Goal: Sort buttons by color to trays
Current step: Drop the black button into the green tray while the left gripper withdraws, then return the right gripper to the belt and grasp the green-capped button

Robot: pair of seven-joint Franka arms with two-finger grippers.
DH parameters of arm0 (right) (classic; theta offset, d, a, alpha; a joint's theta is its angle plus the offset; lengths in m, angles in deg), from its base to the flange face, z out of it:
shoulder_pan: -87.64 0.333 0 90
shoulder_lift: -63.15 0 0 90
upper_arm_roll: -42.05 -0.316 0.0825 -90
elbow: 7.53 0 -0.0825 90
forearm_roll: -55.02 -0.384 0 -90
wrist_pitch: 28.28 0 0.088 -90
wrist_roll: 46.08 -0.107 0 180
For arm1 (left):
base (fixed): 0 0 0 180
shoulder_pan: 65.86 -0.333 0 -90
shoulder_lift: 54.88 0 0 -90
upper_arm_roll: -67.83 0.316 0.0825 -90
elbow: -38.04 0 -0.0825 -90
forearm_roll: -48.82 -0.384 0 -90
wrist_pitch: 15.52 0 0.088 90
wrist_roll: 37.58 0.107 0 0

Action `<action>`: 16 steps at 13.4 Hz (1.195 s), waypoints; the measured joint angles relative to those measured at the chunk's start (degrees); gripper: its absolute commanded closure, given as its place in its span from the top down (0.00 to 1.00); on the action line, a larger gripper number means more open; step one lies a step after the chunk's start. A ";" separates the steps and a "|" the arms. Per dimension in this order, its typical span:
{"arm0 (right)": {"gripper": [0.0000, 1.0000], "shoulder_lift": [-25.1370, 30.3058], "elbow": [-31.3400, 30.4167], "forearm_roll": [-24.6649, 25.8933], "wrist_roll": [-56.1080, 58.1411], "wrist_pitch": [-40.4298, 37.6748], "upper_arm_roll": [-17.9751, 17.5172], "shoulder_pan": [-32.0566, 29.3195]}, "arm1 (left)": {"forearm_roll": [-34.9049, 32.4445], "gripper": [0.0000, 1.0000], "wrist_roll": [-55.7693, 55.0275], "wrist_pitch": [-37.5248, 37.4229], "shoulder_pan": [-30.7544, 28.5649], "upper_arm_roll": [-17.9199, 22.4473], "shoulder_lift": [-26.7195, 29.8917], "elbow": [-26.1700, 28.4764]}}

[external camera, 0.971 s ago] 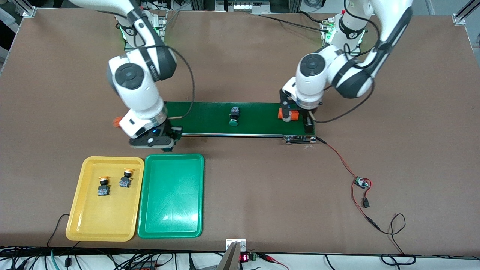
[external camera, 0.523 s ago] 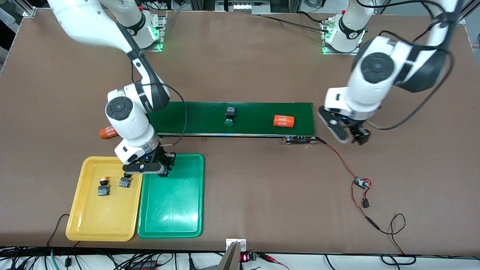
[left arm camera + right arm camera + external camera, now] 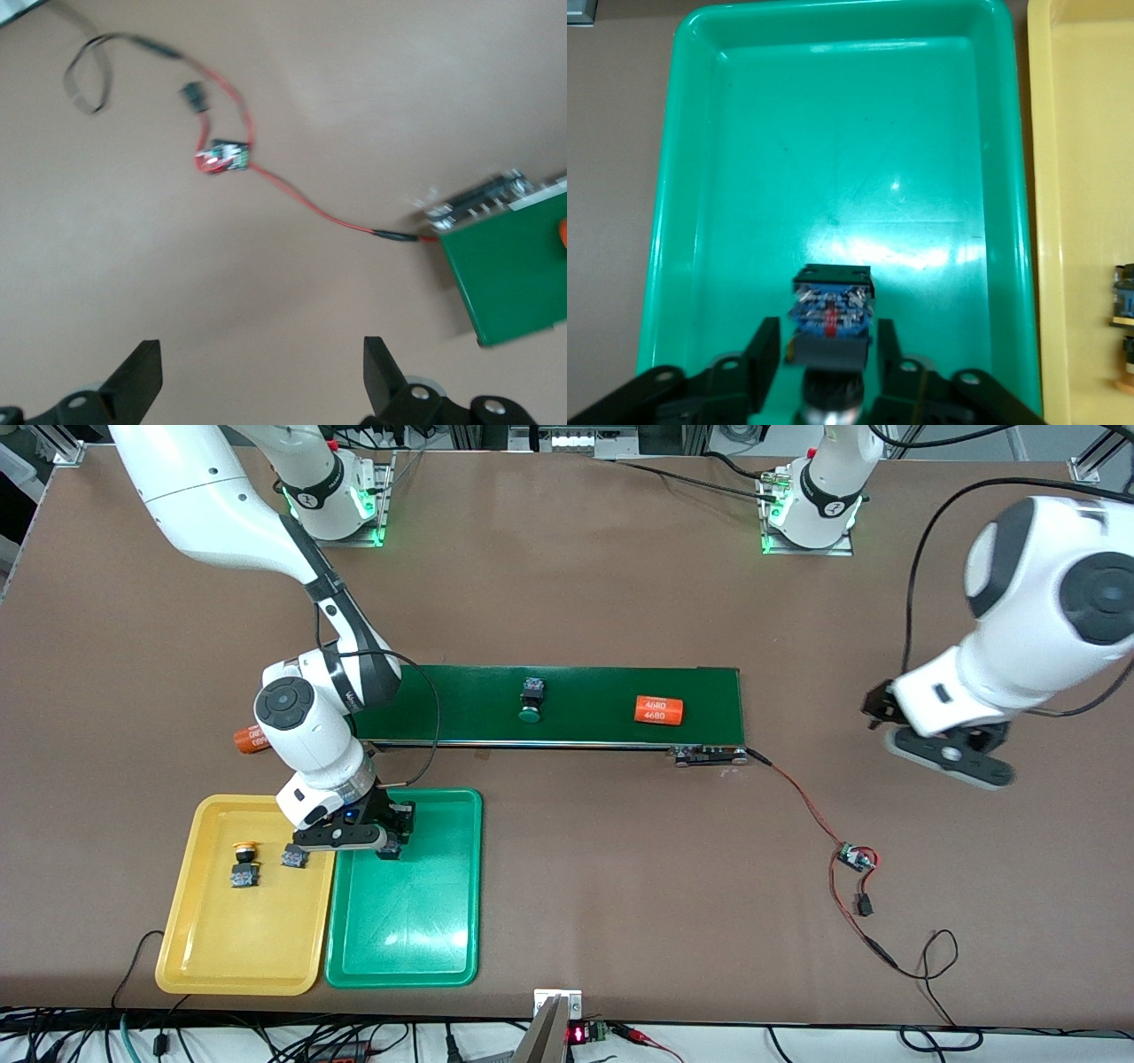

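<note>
My right gripper (image 3: 387, 847) (image 3: 826, 341) hangs low over the green tray (image 3: 407, 943) (image 3: 833, 133), at the end nearest the belt. A green-capped button (image 3: 388, 853) (image 3: 831, 305) stands between its fingers with a thin gap on each side, so the gripper is open. Two yellow buttons (image 3: 244, 864) (image 3: 296, 857) lie in the yellow tray (image 3: 182, 948) (image 3: 1090, 177). Another green button (image 3: 530, 701) rides on the belt. My left gripper (image 3: 941, 746) (image 3: 261, 354) is open and empty over bare table at its own end.
The dark-green conveyor belt (image 3: 585, 691) crosses the middle with an orange cylinder (image 3: 660, 709) on it. A second orange cylinder (image 3: 251, 739) lies off the belt's end by the right arm. A circuit board (image 3: 855, 857) on red wires lies near the left arm.
The right arm carried the green button from the belt's end to over the green tray and its fingers parted. The left arm swung away from the belt, leaving the orange cylinder there.
</note>
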 measured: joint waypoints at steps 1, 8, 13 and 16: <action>0.77 0.00 0.00 0.00 0.03 0.00 -0.02 0.04 | 2.07 1.00 -2.48 -0.29 0.69 2.89 0.01 -0.96; 0.88 2.14 -0.60 -0.01 0.09 -0.56 -0.27 0.54 | 10.70 1.00 -11.29 -6.78 3.43 13.75 3.45 -4.44; 1.00 10.46 -3.59 -0.38 0.07 -15.31 -1.06 1.96 | 10.86 1.00 -12.76 -9.20 3.46 13.92 7.16 -4.56; 1.00 14.73 -7.22 -2.09 -0.92 -21.72 -1.18 3.81 | 10.86 1.00 -12.86 -11.38 3.45 14.03 8.15 -4.56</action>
